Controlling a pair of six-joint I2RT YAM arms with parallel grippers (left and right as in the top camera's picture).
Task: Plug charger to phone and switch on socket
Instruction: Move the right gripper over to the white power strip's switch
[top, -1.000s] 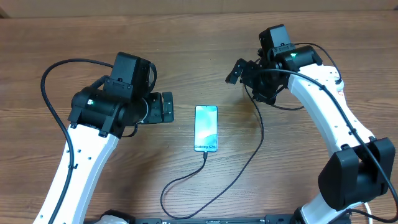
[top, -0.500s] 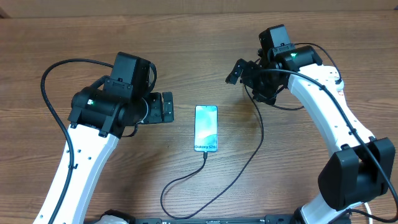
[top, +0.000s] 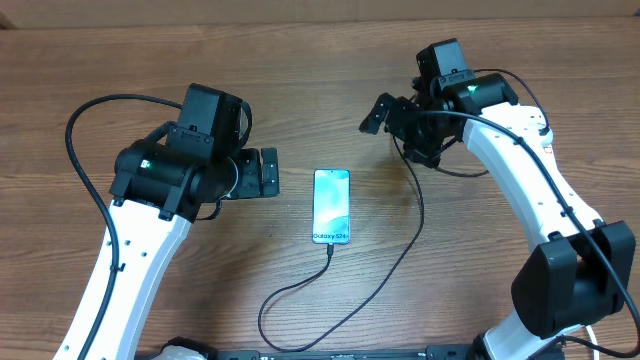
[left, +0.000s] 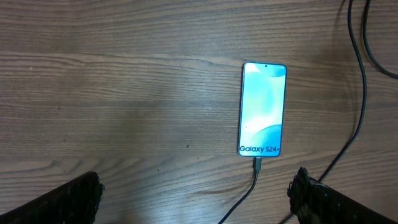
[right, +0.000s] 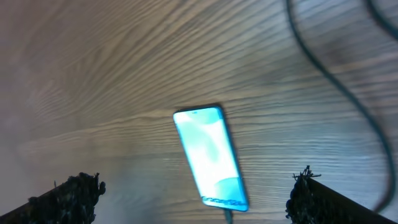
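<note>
The phone lies flat in the table's middle, cyan screen up. The charger cable has its tip in the phone's near end. It loops toward the front edge, then runs up toward my right arm; its plug is not visible. The socket is partly hidden behind my right arm. My left gripper is open and empty just left of the phone. My right gripper is open and empty, raised to the phone's far right. The left wrist view shows the phone and cable ahead of the open jaws. The right wrist view shows the phone, blurred, between the open jaws.
The wooden table fills all views. A black cable runs down the right side of the left wrist view and also shows in the right wrist view. Both arms' own black cables hang beside them.
My right gripper has shifted very slightly to the left. The phone, the cable and the left arm have not moved.
</note>
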